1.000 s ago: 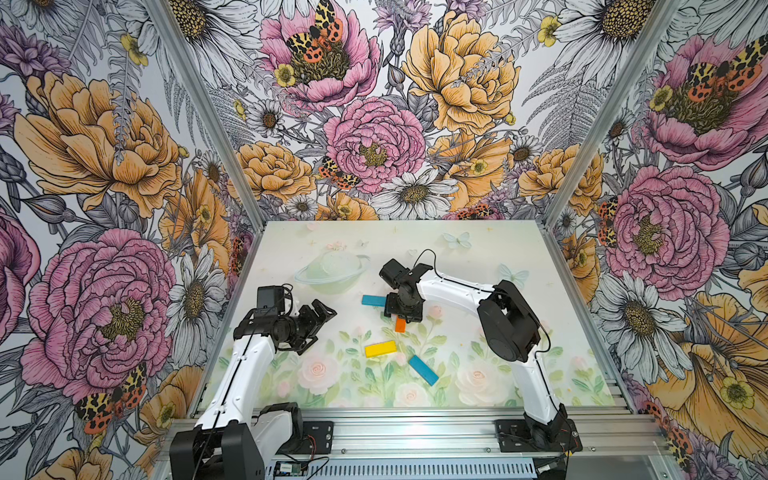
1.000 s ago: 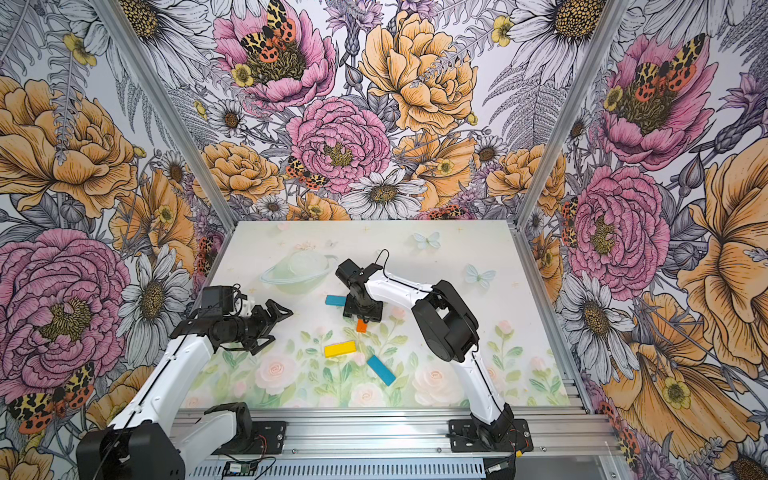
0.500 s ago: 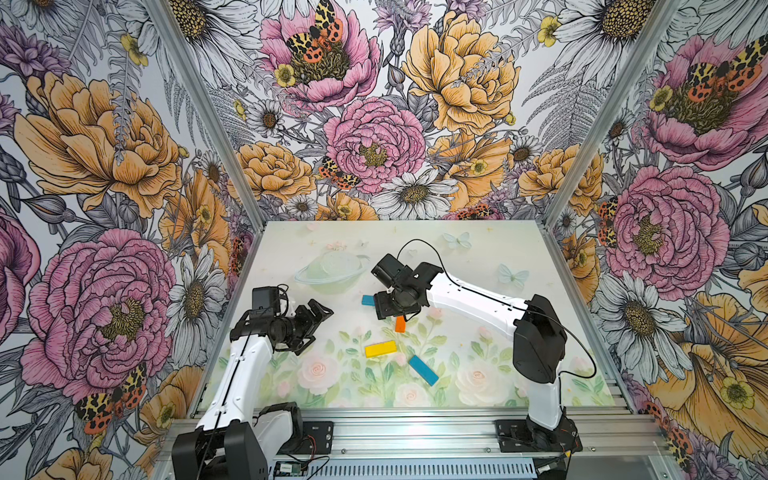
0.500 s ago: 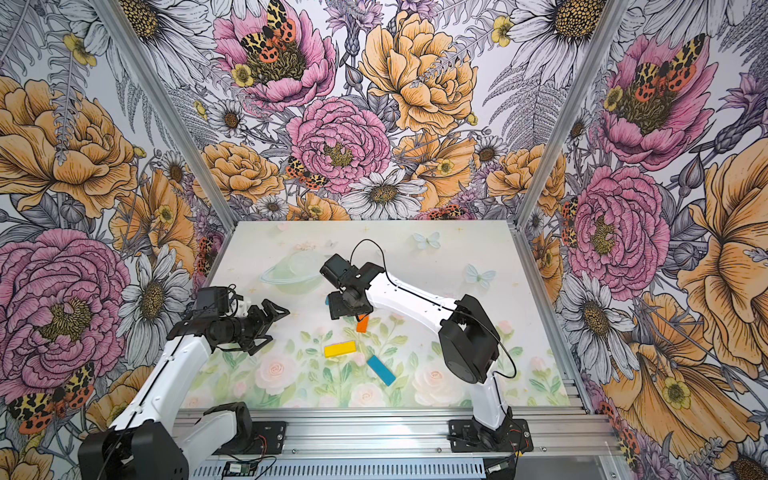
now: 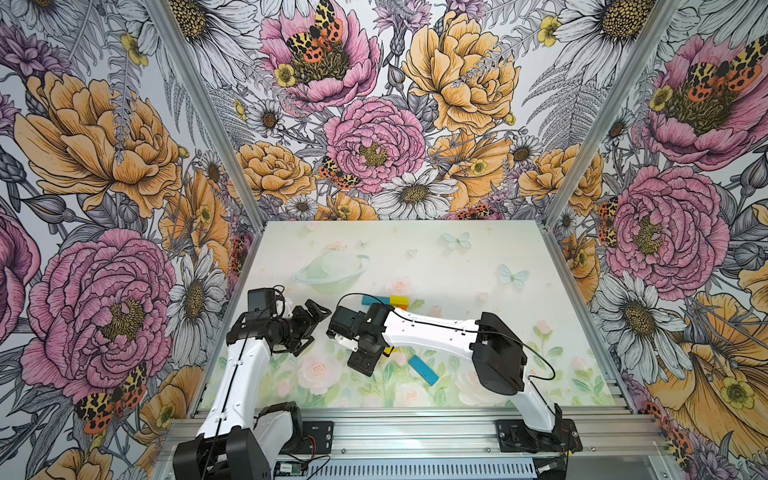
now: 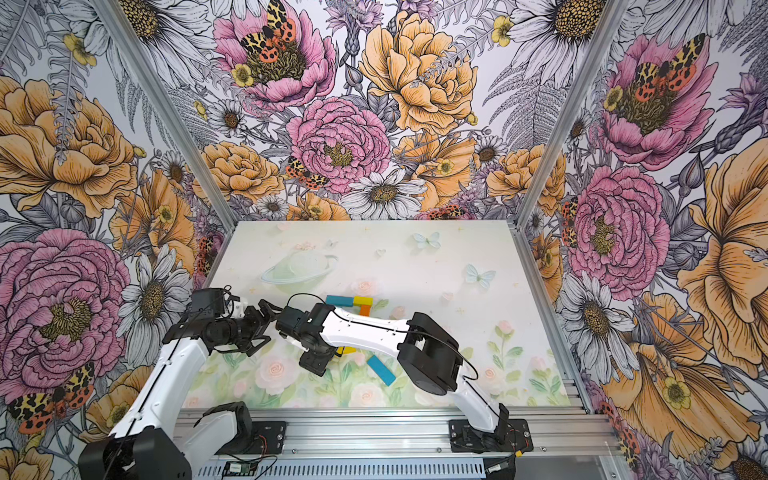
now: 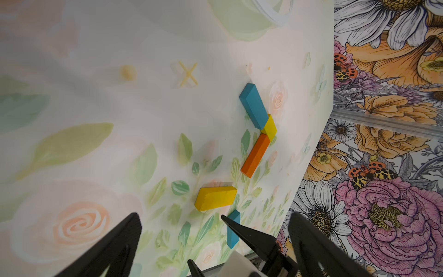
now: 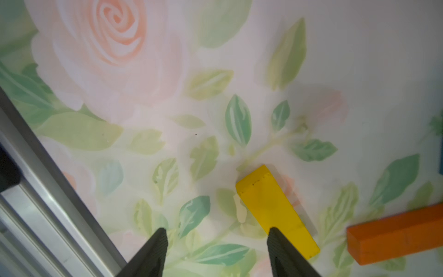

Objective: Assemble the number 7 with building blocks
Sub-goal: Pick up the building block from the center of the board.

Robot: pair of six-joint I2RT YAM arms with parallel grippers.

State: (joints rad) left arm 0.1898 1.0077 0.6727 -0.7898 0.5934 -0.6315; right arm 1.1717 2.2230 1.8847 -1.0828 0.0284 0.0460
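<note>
A blue block (image 5: 372,300) and a short yellow block (image 5: 399,301) lie end to end mid-table. In the left wrist view the orange block (image 7: 255,156) slants down from the short yellow block (image 7: 269,127), touching it. A long yellow block (image 8: 271,206) lies loose nearer the front, and a second blue block (image 5: 423,370) lies beside it. My right gripper (image 8: 217,239) hangs open just above the mat. One finger overlaps the long yellow block's end, and nothing is between the fingers. My left gripper (image 5: 313,328) stands wide open and empty to the left.
The aluminium rail (image 8: 48,191) at the table's front edge runs close to the right gripper. The two grippers are near each other, and the right fingers (image 7: 242,232) show in the left wrist view. Flowered walls enclose the mat (image 5: 457,266) on three sides.
My right arm has swung its gripper from the orange block toward the front, over the long yellow block. The left arm has barely moved.
</note>
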